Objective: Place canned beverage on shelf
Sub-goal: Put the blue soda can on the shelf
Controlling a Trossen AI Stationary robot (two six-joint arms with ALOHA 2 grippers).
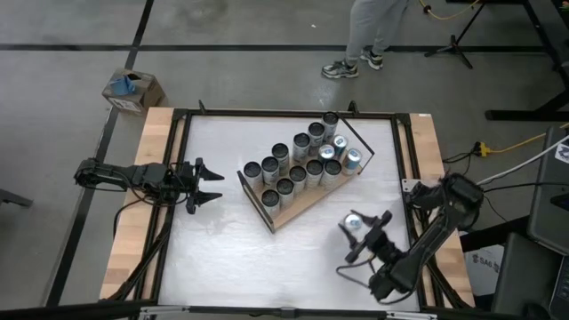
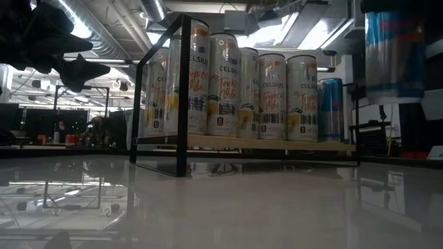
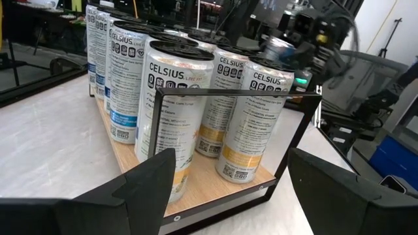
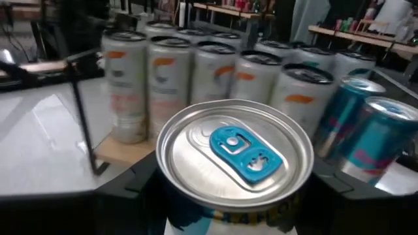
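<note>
Carrying a can (image 4: 235, 156) pinched between its fingers, the right gripper (image 1: 363, 233) sits at 4 o'clock off the shelf (image 1: 302, 203), clear of it. Shelf crowded with standing cans (image 1: 286, 169); free board looks scarce. Risk: incoming can clips the dark frame (image 3: 235, 94) or topples neighbours. Left gripper (image 1: 207, 185), fingers spread and empty, waits at 9 o'clock.
</note>
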